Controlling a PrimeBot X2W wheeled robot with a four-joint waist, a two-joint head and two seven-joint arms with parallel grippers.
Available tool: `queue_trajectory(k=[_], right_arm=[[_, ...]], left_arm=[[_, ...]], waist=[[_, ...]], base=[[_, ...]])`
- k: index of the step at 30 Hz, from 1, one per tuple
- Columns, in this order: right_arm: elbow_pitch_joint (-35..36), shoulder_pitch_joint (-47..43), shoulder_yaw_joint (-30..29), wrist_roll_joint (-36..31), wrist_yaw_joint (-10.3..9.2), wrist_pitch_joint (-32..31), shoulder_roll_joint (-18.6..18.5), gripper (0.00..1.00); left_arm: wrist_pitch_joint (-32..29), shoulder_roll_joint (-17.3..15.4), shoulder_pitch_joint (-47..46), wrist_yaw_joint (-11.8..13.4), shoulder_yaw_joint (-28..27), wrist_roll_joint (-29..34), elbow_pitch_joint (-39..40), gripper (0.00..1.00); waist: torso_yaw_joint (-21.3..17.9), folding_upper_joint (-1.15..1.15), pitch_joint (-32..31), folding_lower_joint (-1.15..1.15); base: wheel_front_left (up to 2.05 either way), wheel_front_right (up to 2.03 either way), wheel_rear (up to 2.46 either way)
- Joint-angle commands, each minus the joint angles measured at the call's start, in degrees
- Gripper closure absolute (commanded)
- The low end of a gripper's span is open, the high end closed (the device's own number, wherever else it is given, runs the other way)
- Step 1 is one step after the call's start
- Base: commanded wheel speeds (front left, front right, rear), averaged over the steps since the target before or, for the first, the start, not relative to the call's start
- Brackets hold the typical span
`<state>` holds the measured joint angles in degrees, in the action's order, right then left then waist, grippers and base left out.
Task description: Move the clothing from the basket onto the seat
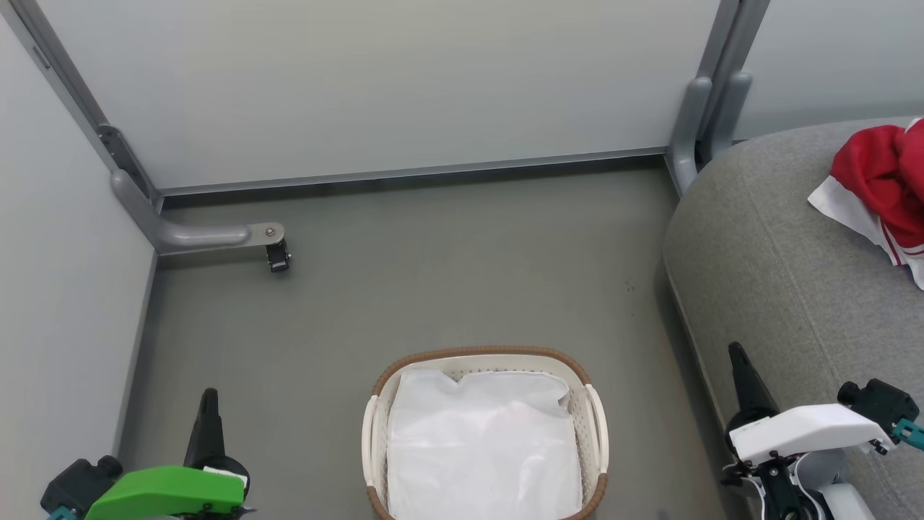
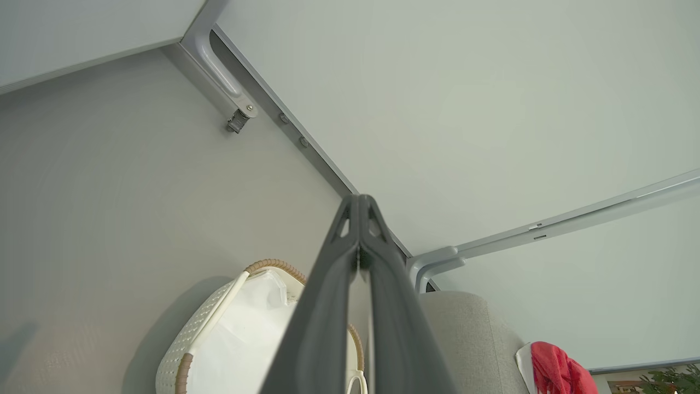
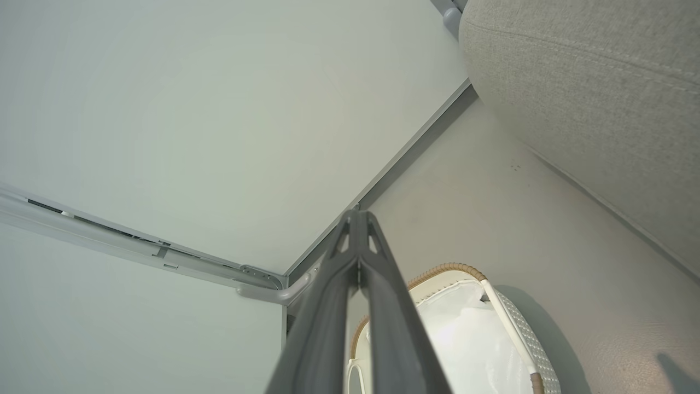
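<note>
The cream basket (image 1: pixel 595 426) with a brown rim stands on the grey floor at the bottom centre; inside it I see a plain white liner sheet (image 1: pixel 484 448). Red clothing (image 1: pixel 884 180) with white bands lies on the grey seat (image 1: pixel 779 274) at the right edge. My left gripper (image 1: pixel 209 396) sits at the lower left, shut and holding nothing. My right gripper (image 1: pixel 736 350) sits at the lower right beside the seat's front edge, shut and holding nothing. In the left wrist view the fingers (image 2: pixel 360 200) are pressed together, with the basket (image 2: pixel 180 361), the seat (image 2: pixel 465 339) and the clothing (image 2: pixel 558 369) beyond. In the right wrist view the shut fingers (image 3: pixel 358 214) point past the basket (image 3: pixel 519 339).
Pale partition walls (image 1: pixel 375 87) close off the back and left. A grey bracket foot with a caster (image 1: pixel 278 256) juts onto the floor at the left; another post base (image 1: pixel 696 137) stands by the seat's far corner. Open floor (image 1: pixel 447 274) lies beyond the basket.
</note>
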<state>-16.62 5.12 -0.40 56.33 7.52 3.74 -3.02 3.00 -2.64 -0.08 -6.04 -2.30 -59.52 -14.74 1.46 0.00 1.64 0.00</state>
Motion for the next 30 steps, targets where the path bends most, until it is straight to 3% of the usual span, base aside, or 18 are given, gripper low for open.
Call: queue_trajectory(k=[1, 30], right_arm=[[0.93, 0.83, -0.41, 1.81, -0.02, -0.49, -0.45, 1.00], [1.83, 1.11, -2.83, 18.32, -0.03, -4.88, -0.52, 1.00]], left_arm=[[-0.41, -0.28, -1.68, -0.26, -0.52, -1.61, 0.79, 1.00], [-4.82, -0.36, -4.01, -0.94, -2.38, -16.45, 0.84, 1.00]], waist=[[-0.03, 0.00, -0.03, 0.00], [-0.60, 0.00, -0.60, 0.00]], base=[[0.00, 0.00, 0.00], [0.00, 0.00, 0.00]])
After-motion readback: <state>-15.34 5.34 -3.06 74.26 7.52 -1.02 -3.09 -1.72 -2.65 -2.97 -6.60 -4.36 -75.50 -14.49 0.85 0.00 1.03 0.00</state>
